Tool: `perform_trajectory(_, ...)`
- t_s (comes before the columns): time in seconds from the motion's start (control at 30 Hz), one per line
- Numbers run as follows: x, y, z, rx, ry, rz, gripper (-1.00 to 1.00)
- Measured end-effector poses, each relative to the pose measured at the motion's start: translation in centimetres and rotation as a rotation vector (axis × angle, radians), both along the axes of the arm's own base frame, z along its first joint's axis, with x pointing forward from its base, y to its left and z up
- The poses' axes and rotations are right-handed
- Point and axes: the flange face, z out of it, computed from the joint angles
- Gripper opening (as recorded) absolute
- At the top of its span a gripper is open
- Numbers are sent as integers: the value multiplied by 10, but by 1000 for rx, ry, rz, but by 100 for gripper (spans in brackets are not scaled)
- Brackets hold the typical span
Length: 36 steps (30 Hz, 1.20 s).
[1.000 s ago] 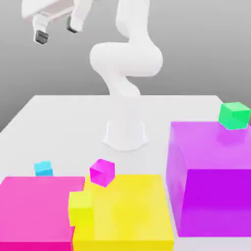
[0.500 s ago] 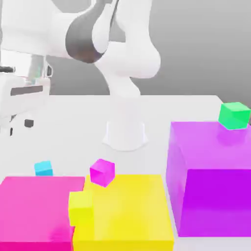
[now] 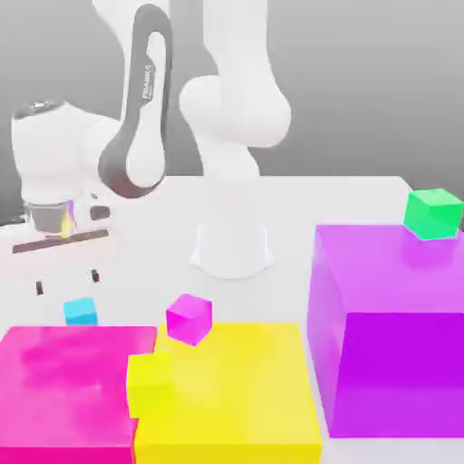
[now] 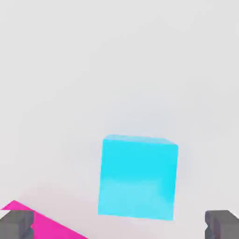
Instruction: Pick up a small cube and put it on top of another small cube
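Observation:
The small cyan cube (image 3: pixel 80 311) rests on the white table, just behind the big pink block (image 3: pixel 68 390), at the exterior view's left. My gripper (image 3: pixel 66 281) hangs open a little above it, fingers pointing down and spread to either side. In the hand view the cyan cube (image 4: pixel 138 177) lies on the table straight below, between my two dark fingertips (image 4: pixel 16 224), and nothing is held. A small magenta cube (image 3: pixel 188 318) sits tilted at the back edge of the big yellow block (image 3: pixel 231 390). A small green cube (image 3: pixel 433 213) stands on the big purple block (image 3: pixel 390 326).
A small yellow cube (image 3: pixel 149 384) sits where the pink and yellow blocks meet. The arm's white base (image 3: pixel 232 245) stands mid-table behind the blocks. A corner of the pink block (image 4: pixel 42 221) lies close beside the cyan cube in the hand view.
The arm has swung down from high up at the exterior view's left to just above the cyan cube. The fingers stayed open and the cubes have not moved.

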Motion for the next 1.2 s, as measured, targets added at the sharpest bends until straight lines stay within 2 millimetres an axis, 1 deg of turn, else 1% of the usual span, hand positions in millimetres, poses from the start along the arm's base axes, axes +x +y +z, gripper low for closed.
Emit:
perform_trajectory(0.17, 1, 2, -43, 3, 2, -2, 0)
perform_trajectory(0.2, 0, 3, -50, 3, 2, -2, -100)
perform_trajectory(0.37, 0, 3, -50, 1, 0, -1, -100)
perform_trajectory(0.4, 0, 3, -53, 1, 0, -2, -100)
perform_trajectory(0.43, 0, 3, -50, 1, 0, -2, -100)
perform_trajectory(0.5, 1, 2, -37, 1, 1, -2, -100)
perform_trajectory(0.67, 1, 3, 4, 1, 1, -2, -100)
perform_trajectory(0.7, 4, 1, 11, 1, 0, 12, -100)
perform_trajectory(0.73, 10, 0, 18, 0, -1, 35, -100)
perform_trajectory(0.77, 23, 3, 24, 0, -2, 85, -100)
perform_trajectory(0.83, 61, 23, 36, -1, -4, 227, -100)
perform_trajectory(0.97, 113, 49, 63, -3, -6, 434, -100)
perform_trajectory(1.07, 150, 77, 84, -4, -6, 591, -100)
perform_trajectory(1.2, 193, 123, 113, -5, -3, 801, -100)
